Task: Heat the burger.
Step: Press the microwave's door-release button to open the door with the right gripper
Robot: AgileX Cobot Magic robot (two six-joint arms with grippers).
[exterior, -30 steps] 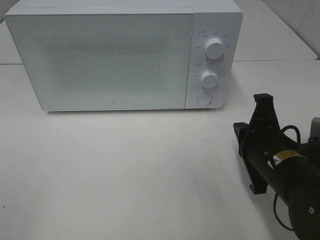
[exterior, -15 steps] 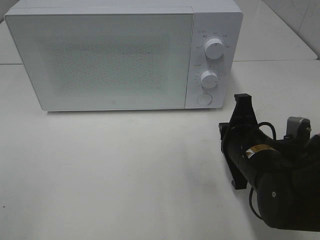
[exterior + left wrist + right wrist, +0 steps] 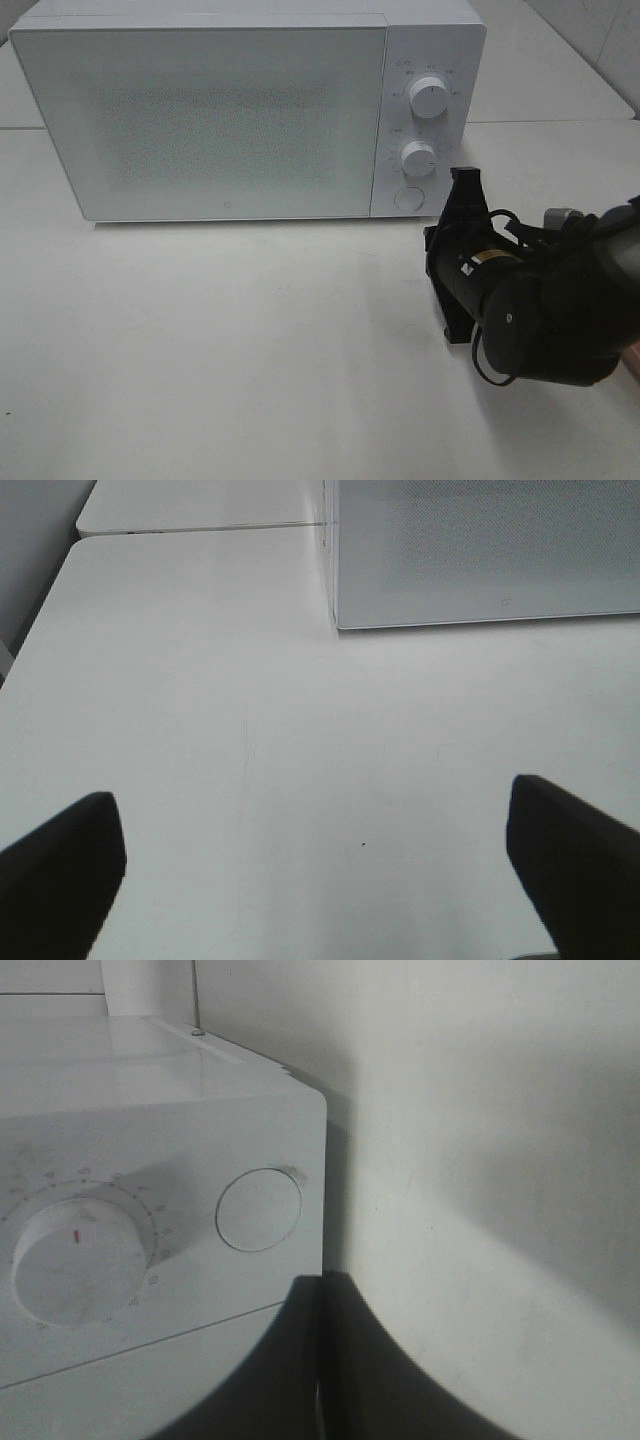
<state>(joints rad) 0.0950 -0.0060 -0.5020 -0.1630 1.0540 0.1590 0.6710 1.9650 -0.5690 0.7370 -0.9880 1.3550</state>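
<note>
The burger is out of view. The white microwave [image 3: 230, 110] stands at the back of the table with its door shut. My right gripper [image 3: 467, 180] is shut and empty, its black tip pointing at the microwave's lower right corner, just right of the round button [image 3: 408, 198]. In the right wrist view the shut fingers [image 3: 320, 1360] sit close below that button [image 3: 259, 1209], beside the lower knob [image 3: 80, 1265]. My left gripper [image 3: 315, 880] is open over bare table, with the microwave's front [image 3: 480, 550] ahead of it; it does not show in the exterior view.
Two white knobs, an upper knob [image 3: 429, 97] and a lower knob [image 3: 419, 159], sit on the microwave's control panel. The white table [image 3: 250, 330] stretches in front of the microwave. A seam between two tabletops [image 3: 200, 528] runs left of the microwave.
My right arm has moved left and forward toward the microwave, bringing its shut tip close to the round button. The left gripper stays the same.
</note>
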